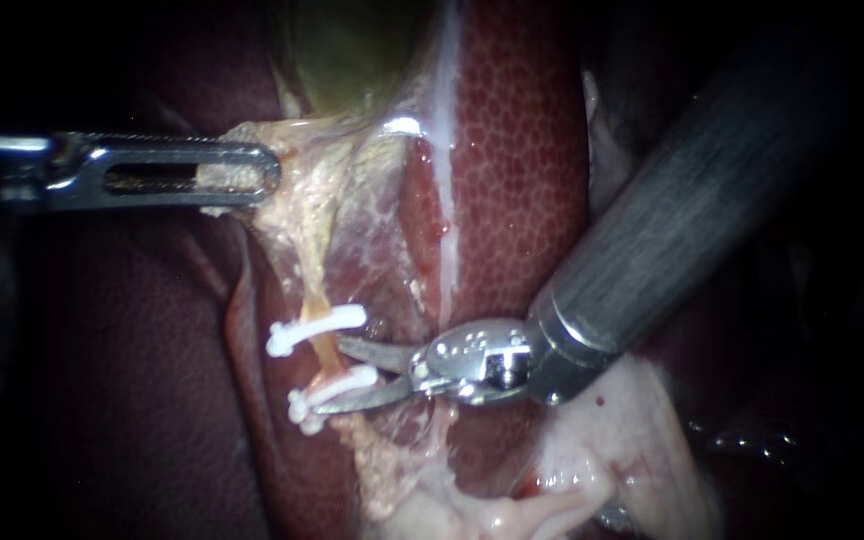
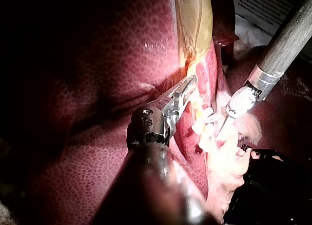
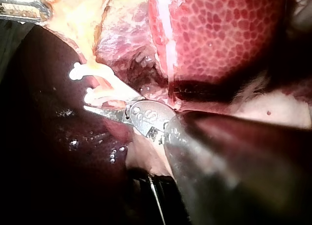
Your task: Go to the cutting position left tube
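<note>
A thin yellowish tube (image 1: 325,357) runs down from the gallbladder (image 1: 352,50) and carries two white clips, an upper clip (image 1: 317,328) and a lower clip (image 1: 334,390). My right instrument (image 1: 332,375) comes in from the upper right. Its blades stand open at the stretch of tube between the clips, the tips just at the tube's right side. In the right wrist view the blades (image 3: 100,110) lie beside the clips (image 3: 80,71). My left instrument (image 1: 268,172) has its slotted jaws shut on pale tissue at the gallbladder's lower end, holding it to the left.
Mottled red liver (image 1: 512,150) lies right of the tube, darker liver (image 1: 122,380) to the left. Pale fatty tissue (image 1: 592,460) sits under the right shaft. The left wrist view shows the left jaws gripping tissue above the clips (image 2: 202,115), and only the right blades at the clips.
</note>
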You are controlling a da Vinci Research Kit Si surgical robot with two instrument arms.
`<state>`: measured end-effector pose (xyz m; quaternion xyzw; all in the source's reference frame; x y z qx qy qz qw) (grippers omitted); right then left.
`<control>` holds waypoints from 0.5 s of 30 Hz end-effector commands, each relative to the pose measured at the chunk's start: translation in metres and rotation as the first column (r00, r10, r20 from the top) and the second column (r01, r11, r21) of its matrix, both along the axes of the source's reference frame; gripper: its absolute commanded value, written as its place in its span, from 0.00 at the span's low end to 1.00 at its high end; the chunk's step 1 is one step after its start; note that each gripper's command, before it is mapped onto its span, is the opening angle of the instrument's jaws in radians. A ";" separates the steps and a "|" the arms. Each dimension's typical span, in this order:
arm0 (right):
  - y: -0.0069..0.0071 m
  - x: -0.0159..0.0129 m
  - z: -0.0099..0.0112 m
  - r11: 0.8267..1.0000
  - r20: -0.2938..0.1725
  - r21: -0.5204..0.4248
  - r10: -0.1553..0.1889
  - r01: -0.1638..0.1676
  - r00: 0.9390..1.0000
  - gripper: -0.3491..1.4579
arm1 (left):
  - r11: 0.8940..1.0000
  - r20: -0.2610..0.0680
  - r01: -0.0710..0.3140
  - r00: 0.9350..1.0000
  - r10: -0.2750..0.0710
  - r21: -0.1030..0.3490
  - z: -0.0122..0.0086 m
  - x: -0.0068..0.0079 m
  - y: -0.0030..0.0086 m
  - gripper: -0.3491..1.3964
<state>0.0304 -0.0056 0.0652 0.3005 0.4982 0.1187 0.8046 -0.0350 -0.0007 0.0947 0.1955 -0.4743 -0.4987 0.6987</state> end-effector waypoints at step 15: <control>0.0002 0.0017 -0.0010 0.998 -0.036 0.029 -0.047 0.048 0.998 0.98 | 1.000 -0.002 0.002 1.000 -0.002 0.000 0.0000 -0.0004 -0.0001 0.00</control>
